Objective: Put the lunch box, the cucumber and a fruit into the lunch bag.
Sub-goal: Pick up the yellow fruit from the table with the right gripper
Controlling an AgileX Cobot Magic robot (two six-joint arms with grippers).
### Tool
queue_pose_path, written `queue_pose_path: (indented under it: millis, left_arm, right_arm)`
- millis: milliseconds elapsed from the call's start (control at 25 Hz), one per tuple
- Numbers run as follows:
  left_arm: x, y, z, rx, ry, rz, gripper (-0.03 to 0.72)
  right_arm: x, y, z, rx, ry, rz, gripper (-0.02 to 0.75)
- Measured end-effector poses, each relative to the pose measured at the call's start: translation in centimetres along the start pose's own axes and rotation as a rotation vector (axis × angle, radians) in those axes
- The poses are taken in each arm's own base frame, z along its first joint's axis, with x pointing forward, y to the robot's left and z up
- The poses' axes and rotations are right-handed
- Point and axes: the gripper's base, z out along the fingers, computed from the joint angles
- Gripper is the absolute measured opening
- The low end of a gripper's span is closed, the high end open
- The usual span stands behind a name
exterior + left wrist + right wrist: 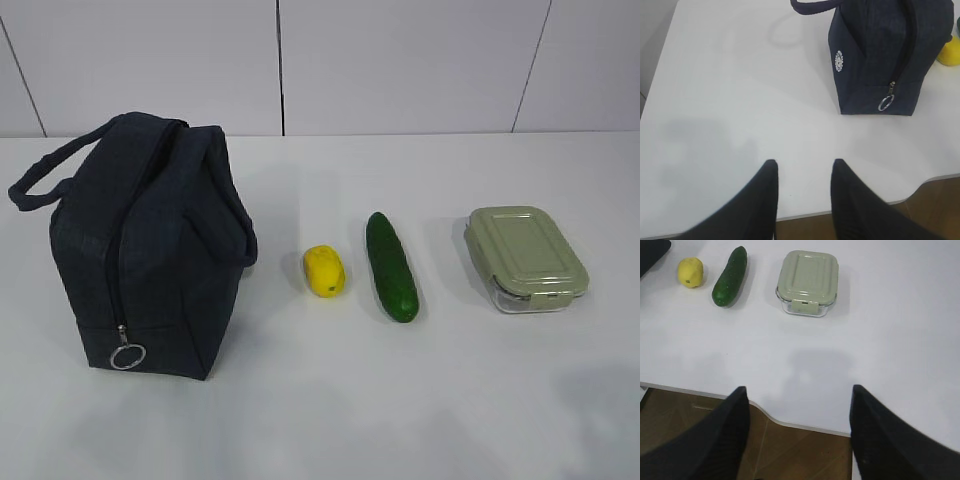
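On the smooth white table [300, 420], four things are set in a row with nothing between them or in front of them: the boxy dark navy fabric lunch bag [150, 260] at the left, zipped shut with its metal ring pull [127, 356] low on the near end and its two loop handles draped over the top, then the small yellow fruit [325, 271], the smooth, slightly curved dark green cucumber [391, 266], and at the right the clear lunch box [526, 259] with its rounded pale green lid clipped on. The left gripper [803, 172] is held above the near table edge, its black fingers partly spread and empty, with the bag far and to its right. The right gripper [799, 402] is likewise held over the near edge, its fingers spread wide and grasping nothing, well apart from the lunch box beyond it.
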Motion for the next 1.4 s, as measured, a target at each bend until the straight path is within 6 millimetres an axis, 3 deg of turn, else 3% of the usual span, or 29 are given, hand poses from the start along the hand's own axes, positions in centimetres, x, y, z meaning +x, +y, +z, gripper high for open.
queue_pose_path:
  millis: [880,1040,1240,1400]
  left_arm:
    - [0.0,0.0,0.0,0.0,0.0,0.0,0.238]
    - [0.0,0.0,0.0,0.0,0.0,0.0,0.238]
    - [0.0,0.0,0.0,0.0,0.0,0.0,0.239]
    - [0.0,0.0,0.0,0.002,0.0,-0.001,0.238]
  right_arm:
    - [-0.5,0.0,0.3,-0.013,0.028,0.024,0.474]
    - [-2.6,-0.1,1.2,-0.056,0.125,0.083,0.474]
    - [-6.6,-0.7,2.4,-0.066,0.223,0.175,0.474]
    - [-10.2,-1.3,4.8,-0.077,0.328,0.203,0.474]
